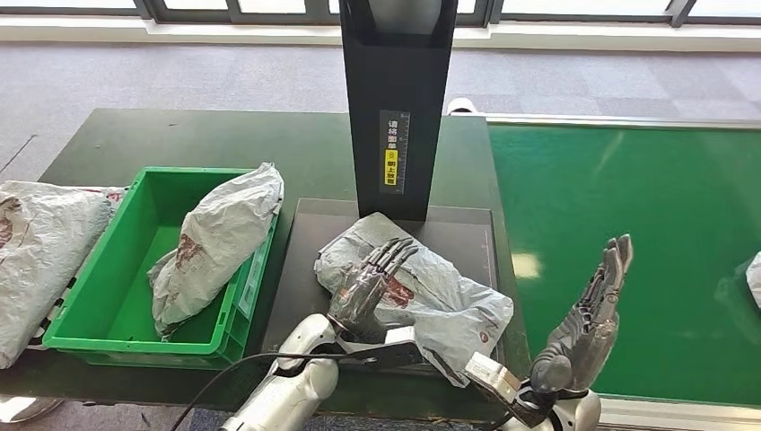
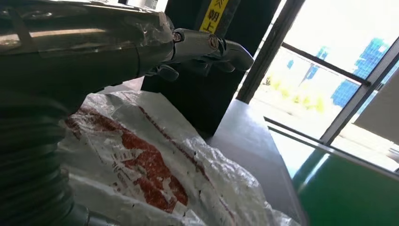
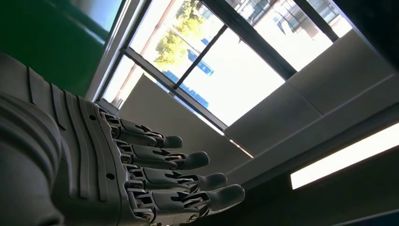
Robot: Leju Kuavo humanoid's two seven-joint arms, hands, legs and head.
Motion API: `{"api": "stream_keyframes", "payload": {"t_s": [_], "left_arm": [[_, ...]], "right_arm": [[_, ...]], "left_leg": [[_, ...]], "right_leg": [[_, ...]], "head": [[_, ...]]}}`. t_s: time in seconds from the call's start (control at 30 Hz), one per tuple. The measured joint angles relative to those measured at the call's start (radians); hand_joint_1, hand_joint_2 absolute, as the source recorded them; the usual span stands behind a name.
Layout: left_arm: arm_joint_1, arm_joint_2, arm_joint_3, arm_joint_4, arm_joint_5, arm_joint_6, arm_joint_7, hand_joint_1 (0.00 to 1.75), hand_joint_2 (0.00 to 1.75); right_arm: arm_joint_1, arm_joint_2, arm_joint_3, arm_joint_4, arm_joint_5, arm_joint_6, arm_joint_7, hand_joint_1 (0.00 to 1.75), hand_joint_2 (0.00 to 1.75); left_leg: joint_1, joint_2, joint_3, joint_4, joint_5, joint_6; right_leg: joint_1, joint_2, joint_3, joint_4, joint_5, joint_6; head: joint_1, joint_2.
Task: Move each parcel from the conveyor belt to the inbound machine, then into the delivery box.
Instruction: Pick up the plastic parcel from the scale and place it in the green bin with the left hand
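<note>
At the far left edge of the dark green bench (image 1: pixel 135 144) lies a grey crumpled parcel (image 1: pixel 40 256), partly cut off by the frame. Just beside it sits a green delivery box (image 1: pixel 112 310) with another wrinkled grey parcel (image 1: pixel 215 242) leaning inside against its right wall. Next comes the inbound machine (image 1: pixel 395 99), a black upright column rising from a flat dark platform (image 1: pixel 467 238). A grey parcel with red print (image 1: pixel 431 292) lies on that platform, and the left hand (image 1: pixel 368 283) is moving just above it, fingers (image 2: pixel 221 47) stretched out and not closed around it. To the right runs the bright green conveyor belt (image 1: pixel 628 224); over its near edge the right hand (image 1: pixel 588 328) is raised, fingers (image 3: pixel 188 160) straight and apart, holding nothing. Grey carpet (image 1: pixel 179 76) and a window frame (image 1: pixel 583 11) lie beyond.
</note>
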Motion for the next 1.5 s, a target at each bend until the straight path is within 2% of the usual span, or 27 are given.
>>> {"api": "stream_keyframes", "payload": {"t_s": [0.17, 0.33, 0.37, 0.47, 0.5, 0.53, 0.73, 1.2, 1.27, 1.4, 1.5], "left_arm": [[-0.017, -0.007, -0.004, 0.059, -0.039, 0.000, 0.038, 0.00, 1.75], [-0.044, -0.015, -0.023, 0.139, -0.156, -0.058, 0.158, 0.00, 1.75], [-0.050, -0.015, -0.027, 0.156, -0.171, -0.068, 0.175, 0.07, 1.75], [-0.074, -0.019, -0.035, 0.200, -0.204, -0.098, 0.207, 1.34, 1.75], [-0.080, -0.020, -0.038, 0.212, -0.213, -0.112, 0.212, 1.71, 1.75], [-0.085, -0.022, -0.041, 0.223, -0.222, -0.127, 0.217, 1.75, 1.75], [-0.096, -0.025, -0.056, 0.264, -0.249, -0.184, 0.226, 1.75, 1.75], [-0.116, -0.028, -0.072, 0.291, -0.273, -0.221, 0.240, 1.75, 1.75], [-0.114, -0.029, -0.073, 0.289, -0.279, -0.181, 0.229, 1.75, 1.75], [-0.088, -0.029, -0.074, 0.266, -0.296, 0.008, 0.212, 1.75, 1.75], [-0.079, -0.029, -0.075, 0.252, -0.301, 0.059, 0.214, 1.75, 1.75]], "right_arm": [[0.010, 0.010, 0.000, -0.034, 0.007, 0.000, 0.000, 0.00, 0.00], [0.009, 0.019, 0.000, -0.054, -0.001, 0.000, 0.001, 0.00, 0.00], [0.009, 0.020, 0.000, -0.061, -0.004, 0.000, 0.001, 0.00, 0.00], [0.009, 0.021, 0.000, -0.084, -0.016, 0.000, 0.001, 0.00, 0.00], [0.009, 0.021, 0.000, -0.092, -0.020, 0.000, 0.001, 0.00, 0.00], [0.009, 0.021, 0.000, -0.100, -0.024, 0.000, 0.001, 0.00, 0.00], [0.009, 0.022, -0.004, -0.127, -0.033, 0.000, 0.002, 0.00, 0.00], [0.010, 0.024, -0.012, -0.133, -0.035, 0.000, 0.003, 0.00, 0.00], [0.011, 0.024, -0.013, -0.136, -0.034, 0.000, 0.003, 0.00, 0.00], [0.019, 0.025, -0.020, -0.160, -0.026, 0.000, 0.003, 0.00, 0.00], [0.024, 0.025, -0.023, -0.172, -0.023, 0.000, 0.003, 0.00, 0.00]], "left_leg": [[0.000, 0.000, 0.000, 0.000, 0.000, 0.000], [0.000, 0.000, 0.000, 0.000, 0.000, 0.000], [0.000, 0.000, 0.000, 0.000, 0.000, 0.000], [0.000, -0.001, 0.001, 0.000, 0.000, 0.000], [0.000, -0.001, 0.001, 0.000, 0.000, 0.000], [0.000, -0.002, 0.002, 0.000, 0.000, 0.001], [0.000, -0.001, 0.005, 0.000, -0.001, 0.002], [0.000, -0.001, 0.014, 0.000, -0.007, 0.002], [0.000, -0.001, 0.018, 0.000, -0.006, 0.002], [0.000, -0.001, 0.017, 0.000, -0.006, 0.001], [0.000, 0.000, 0.014, 0.000, -0.006, 0.001]], "right_leg": [[0.000, 0.000, 0.000, 0.000, 0.000, 0.000], [0.000, 0.000, 0.001, 0.000, 0.000, 0.000], [0.000, 0.000, 0.001, 0.000, 0.000, 0.000], [0.000, -0.001, 0.002, 0.000, 0.000, 0.000], [0.000, -0.002, 0.003, 0.000, 0.000, 0.001], [0.000, -0.002, 0.004, 0.000, 0.000, 0.001], [0.000, -0.003, 0.008, -0.001, -0.001, 0.001], [0.000, -0.003, 0.022, -0.001, -0.007, 0.001], [0.000, -0.003, 0.022, -0.001, -0.006, 0.001], [0.000, -0.001, 0.018, 0.000, -0.006, 0.001], [0.000, -0.001, 0.016, 0.000, -0.006, 0.001]], "head": [[0.000, 0.000], [0.000, 0.000], [0.000, 0.000], [0.000, 0.000], [0.000, 0.000], [0.000, 0.000], [0.000, 0.000], [0.000, 0.000], [0.000, 0.000], [0.000, 0.000], [0.000, 0.000]]}}
